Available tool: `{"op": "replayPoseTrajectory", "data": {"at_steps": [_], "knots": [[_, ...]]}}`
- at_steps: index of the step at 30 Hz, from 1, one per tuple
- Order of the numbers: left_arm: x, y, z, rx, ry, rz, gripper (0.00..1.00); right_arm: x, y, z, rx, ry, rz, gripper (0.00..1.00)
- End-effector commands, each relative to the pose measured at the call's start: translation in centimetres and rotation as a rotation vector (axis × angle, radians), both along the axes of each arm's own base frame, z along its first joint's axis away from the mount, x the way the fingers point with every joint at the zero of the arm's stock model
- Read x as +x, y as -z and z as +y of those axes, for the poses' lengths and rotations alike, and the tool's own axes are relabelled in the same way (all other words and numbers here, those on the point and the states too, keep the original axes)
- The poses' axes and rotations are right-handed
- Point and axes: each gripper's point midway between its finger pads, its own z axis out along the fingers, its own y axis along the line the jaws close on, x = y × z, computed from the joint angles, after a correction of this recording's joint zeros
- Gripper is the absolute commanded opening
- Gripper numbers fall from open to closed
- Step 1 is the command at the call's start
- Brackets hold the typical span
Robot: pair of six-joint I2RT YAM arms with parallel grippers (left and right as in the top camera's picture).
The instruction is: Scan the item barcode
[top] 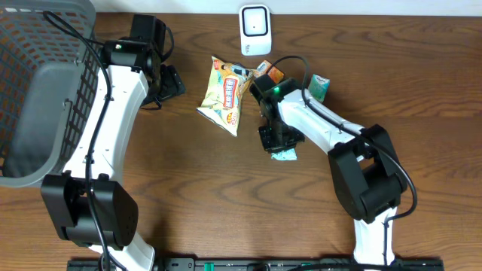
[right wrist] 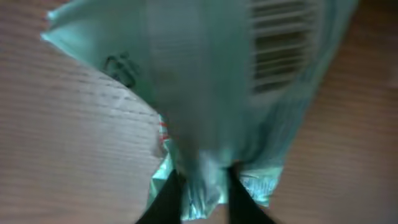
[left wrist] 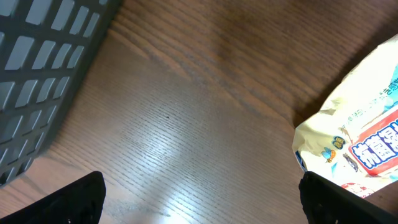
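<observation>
My right end effector [right wrist: 200,198] was pinched on one end of the teal packet [right wrist: 205,93], near the middle of the desk [top: 188,188] and at about 6 o'clock from the white scanner [top: 255,30]. The packet's barcode [right wrist: 283,59] faced my wrist camera. My left end effector [left wrist: 200,202] stood spread wide and empty, at 9 o'clock from the yellow snack bag [top: 224,94].
</observation>
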Motion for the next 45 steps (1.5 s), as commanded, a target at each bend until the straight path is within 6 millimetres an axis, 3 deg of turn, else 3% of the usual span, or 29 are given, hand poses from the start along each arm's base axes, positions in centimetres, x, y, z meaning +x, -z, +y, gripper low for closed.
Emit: {"op": "replayPoseTrajectory", "data": {"at_steps": [1, 4, 7, 10, 14, 15, 19, 22, 27, 33, 36, 40, 45], "knots": [[0.0, -0.3, 0.4, 0.016, 0.01, -0.003, 0.98, -1.7, 1.0, -0.1, -0.033, 0.033, 0.065, 0.01], [0.0, -0.3, 0.4, 0.016, 0.01, -0.003, 0.98, -1.3, -1.3, -0.2, -0.053, 0.032, 0.075, 0.01], [0.0, -0.3, 0.4, 0.016, 0.01, -0.003, 0.98, 1.2, -4.8, -0.2, -0.083, 0.018, -0.009, 0.08], [0.0, -0.3, 0.4, 0.016, 0.01, -0.003, 0.98, 3.4, -5.6, 0.9, -0.043, 0.021, -0.095, 0.25], [0.0, -0.3, 0.4, 0.016, 0.01, -0.003, 0.98, 4.2, -5.2, 1.4, -0.019, 0.024, -0.132, 0.14], [0.0, -0.3, 0.4, 0.016, 0.01, -0.003, 0.98, 3.9, -4.8, 1.3, -0.027, 0.024, -0.121, 0.09], [0.0, -0.3, 0.4, 0.016, 0.01, -0.003, 0.98, 2.7, -3.2, 0.7, -0.049, 0.02, -0.08, 0.04], [0.0, -0.3, 0.4, 0.016, 0.01, -0.003, 0.98, 0.8, -0.2, 0.2, -0.043, 0.021, -0.023, 0.02], [0.0, -0.3, 0.4, 0.016, 0.01, -0.003, 0.98, -0.7, 2.3, 1.5, 0.049, 0.009, 0.016, 0.01], [0.0, -0.3, 0.4, 0.016, 0.01, -0.003, 0.98, 2.4, -0.8, 4.3, 0.148, -0.047, -0.07, 0.01], [0.0, -0.3, 0.4, 0.016, 0.01, -0.003, 0.98, 3.6, -4.6, 4.5, 0.132, -0.095, -0.094, 0.03], [0.0, -0.3, 0.4, 0.016, 0.01, -0.003, 0.98, 0.9, -6.0, 2.1, 0.03, -0.095, 0.02, 0.03], [0.0, -0.3, 0.4, 0.016, 0.01, -0.003, 0.98, -2.6, -4.3, 0.0, -0.054, -0.098, 0.155, 0.06]]}}
